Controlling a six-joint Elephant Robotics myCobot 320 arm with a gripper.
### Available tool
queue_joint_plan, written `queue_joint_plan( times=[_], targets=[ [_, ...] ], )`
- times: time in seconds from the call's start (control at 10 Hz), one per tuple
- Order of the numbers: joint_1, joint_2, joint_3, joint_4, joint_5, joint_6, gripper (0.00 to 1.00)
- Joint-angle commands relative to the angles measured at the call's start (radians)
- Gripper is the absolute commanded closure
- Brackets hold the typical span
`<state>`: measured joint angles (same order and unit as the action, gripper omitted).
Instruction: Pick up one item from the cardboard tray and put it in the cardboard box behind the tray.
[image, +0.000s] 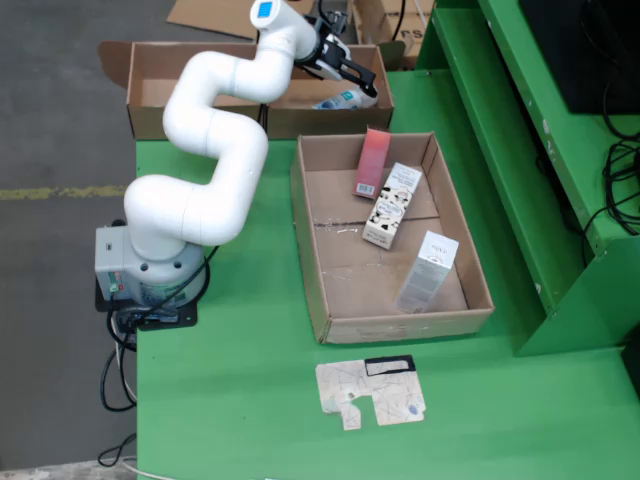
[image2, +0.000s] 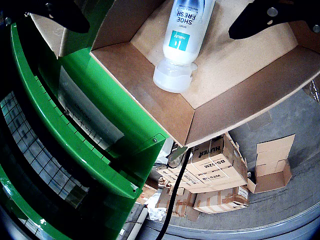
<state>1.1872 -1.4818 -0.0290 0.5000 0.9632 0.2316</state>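
In the fixed view the white arm (image: 215, 130) reaches back over the cardboard box (image: 160, 70) that sits behind the cardboard tray (image: 330, 300) on the green desk (image: 240, 400). Its gripper (image: 352, 75) hangs above the right end of that box with its black fingers (image2: 265, 17) spread wide, gripping nothing. Below them a white spray bottle (image2: 181, 42) labelled "Shoe Fresh" lies on the box floor, clear of both fingers, as the gripper-mounted view shows. The tray holds a pink carton (image: 372, 162), a black-and-white patterned carton (image: 392, 205) and a pale grey carton (image: 427, 270). A flattened cardboard piece (image: 370, 392) lies on the desk in front of the tray.
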Motion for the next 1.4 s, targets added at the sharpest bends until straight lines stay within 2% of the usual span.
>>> queue_joint_plan(
  times=[0.0, 1.3],
  targets=[
    [-0.007, 0.095, 0.029, 0.012, -0.01, -0.001, 0.0],
    [-0.028, 0.164, 0.029, 0.012, -0.01, -0.002, 0.0]
  ],
)
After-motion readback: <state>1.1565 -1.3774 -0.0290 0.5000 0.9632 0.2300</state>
